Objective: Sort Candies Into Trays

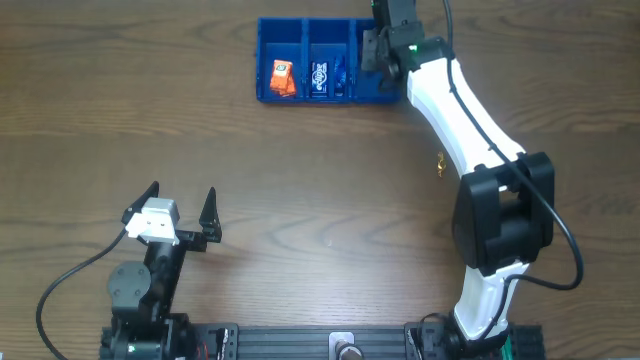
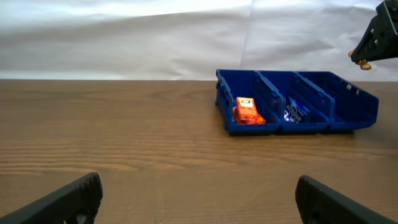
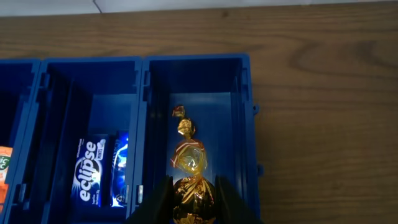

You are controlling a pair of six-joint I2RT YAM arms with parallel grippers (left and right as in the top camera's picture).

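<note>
Gold-wrapped candy (image 3: 189, 163) clamped in the right gripper (image 3: 194, 198), hanging over the end compartment of the blue tray (image 3: 247, 134), next to the compartment holding blue packs (image 3: 90, 171). Long axis runs along the compartment, twisted tail pointing away from the fingers. Judgement: stay centred between the walls, lower a little, then release so it lands lengthwise. Left gripper (image 1: 183, 195) spread apart, well away from the tray.

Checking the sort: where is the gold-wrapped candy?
The gold-wrapped candy is in the right pincer, over the right end compartment of the blue tray, next to the gum packs.
</note>
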